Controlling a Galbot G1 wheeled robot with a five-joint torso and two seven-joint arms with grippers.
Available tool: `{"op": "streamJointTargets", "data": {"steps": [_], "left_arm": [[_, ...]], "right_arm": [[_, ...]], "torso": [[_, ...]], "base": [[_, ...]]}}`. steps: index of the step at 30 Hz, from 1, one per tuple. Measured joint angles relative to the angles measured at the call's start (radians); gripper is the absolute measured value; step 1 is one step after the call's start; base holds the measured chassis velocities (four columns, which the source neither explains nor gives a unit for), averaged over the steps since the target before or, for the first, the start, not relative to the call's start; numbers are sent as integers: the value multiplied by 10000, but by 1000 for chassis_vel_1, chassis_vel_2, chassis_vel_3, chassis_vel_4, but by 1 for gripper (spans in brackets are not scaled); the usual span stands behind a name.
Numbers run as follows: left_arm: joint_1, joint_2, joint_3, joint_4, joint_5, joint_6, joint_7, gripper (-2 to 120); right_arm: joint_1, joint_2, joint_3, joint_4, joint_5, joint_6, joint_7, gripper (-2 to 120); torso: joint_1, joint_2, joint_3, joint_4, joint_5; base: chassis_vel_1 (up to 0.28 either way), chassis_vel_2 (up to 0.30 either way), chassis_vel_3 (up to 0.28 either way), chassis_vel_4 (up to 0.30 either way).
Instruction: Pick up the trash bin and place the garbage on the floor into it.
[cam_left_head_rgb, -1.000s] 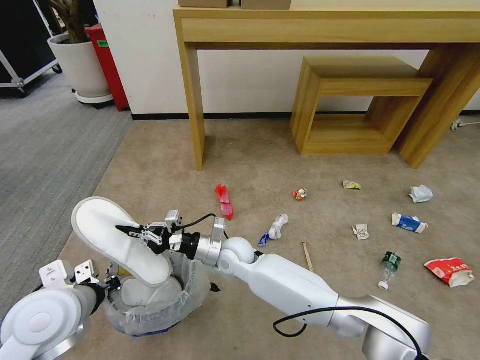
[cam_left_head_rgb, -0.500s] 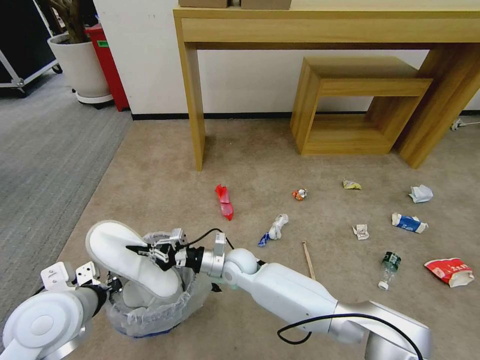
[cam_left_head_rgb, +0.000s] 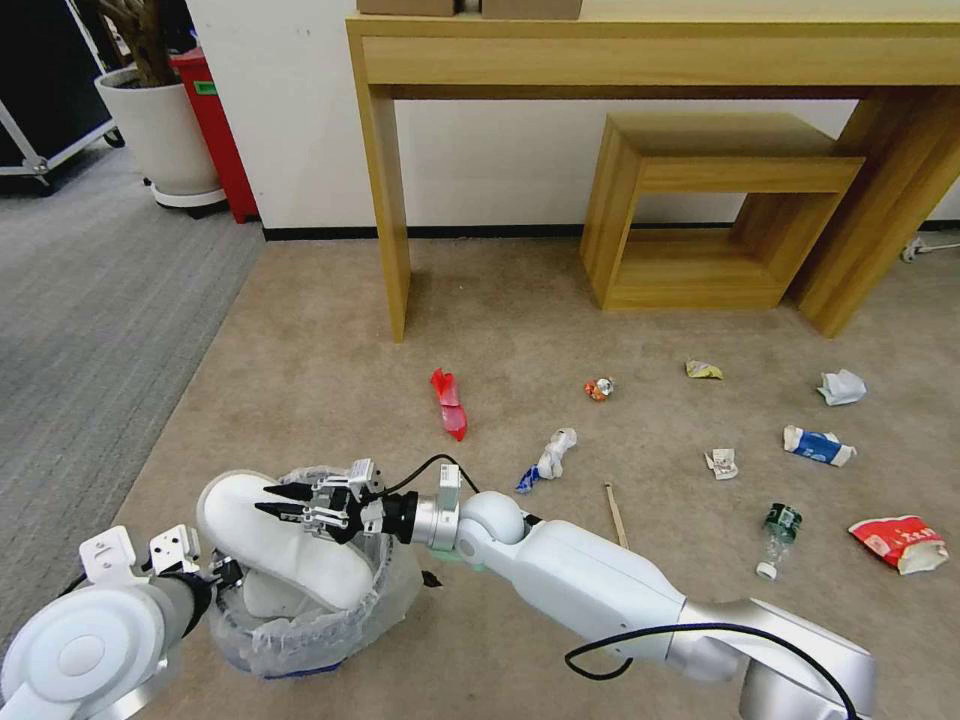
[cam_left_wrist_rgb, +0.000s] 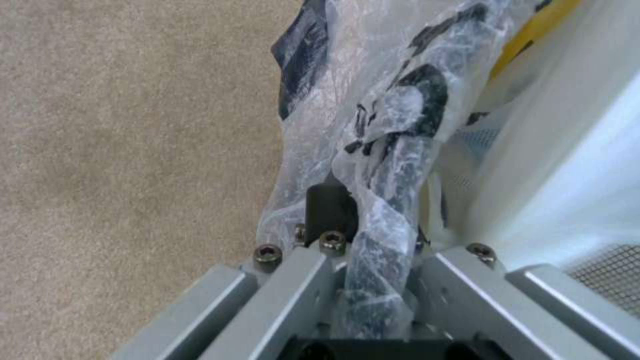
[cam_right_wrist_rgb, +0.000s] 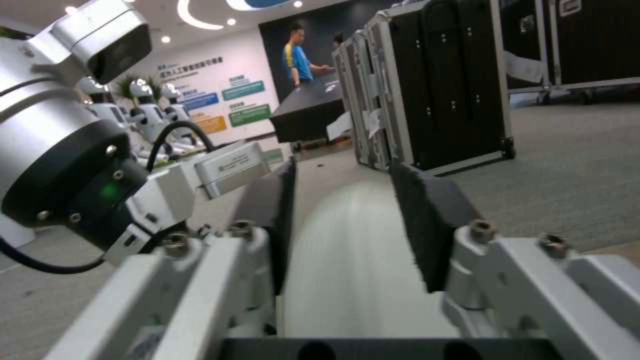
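Observation:
The trash bin (cam_left_head_rgb: 300, 632), lined with crinkled clear plastic, sits low at the near left, and my left gripper (cam_left_head_rgb: 215, 575) is shut on its bagged rim (cam_left_wrist_rgb: 373, 150). A white slipper (cam_left_head_rgb: 300, 555) lies tilted across the bin's mouth, its heel end sticking out over the rim. Another white slipper (cam_left_head_rgb: 262, 592) lies beneath it inside. My right gripper (cam_left_head_rgb: 266, 500) sits over the upper slipper with its fingers (cam_right_wrist_rgb: 427, 220) spread on either side of it. On the beige floor (cam_left_head_rgb: 320, 360) lie a red wrapper (cam_left_head_rgb: 449, 402), crumpled paper (cam_left_head_rgb: 552, 455), a stick (cam_left_head_rgb: 615, 512), a carton (cam_left_head_rgb: 818, 446) and a bottle (cam_left_head_rgb: 777, 538).
A wooden table leg (cam_left_head_rgb: 390, 200) and a low wooden stool (cam_left_head_rgb: 710, 200) stand ahead. More litter lies to the right: a yellow wrapper (cam_left_head_rgb: 703, 370), white paper (cam_left_head_rgb: 841, 386) and a red bag (cam_left_head_rgb: 900, 542). Grey carpet (cam_left_head_rgb: 90, 300), a plant pot (cam_left_head_rgb: 165, 130) and a red bin (cam_left_head_rgb: 215, 130) are far left.
My right arm has lowered the slipper down onto the trash bin and drawn it nearer. Its fingers, shut on the slipper before, now stand apart.

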Motion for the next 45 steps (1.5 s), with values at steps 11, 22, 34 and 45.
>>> {"op": "streamJointTargets", "data": {"steps": [11, 22, 34, 45], "left_arm": [[-8, 123, -51, 10, 79, -17, -17, 0], [49, 263, -108, -225, 117, 72, -8, 0], [24, 10, 94, -384, 730, 238, 496, 0], [-138, -195, 578, -357, 1204, 330, 822, 0]], "right_arm": [[578, -607, 1305, 1596, 659, -556, 1732, 87], [-827, -3185, 4254, 3523, -307, -2194, 6216, 100], [-5066, -4662, 8540, 5081, -2095, -2945, 7693, 100], [-8577, -4013, 11200, 6032, -4002, -2613, 8266, 100]], "torso": [[0, 0, 0, 2, 1], [0, 0, 1, -6, 6], [-1, -1, -1, -2, 3], [0, -1, -1, -3, 1]], "base": [[0, 0, 0, 0], [0, 0, 0, 0], [0, 0, 0, 0], [0, 0, 0, 0]]}}
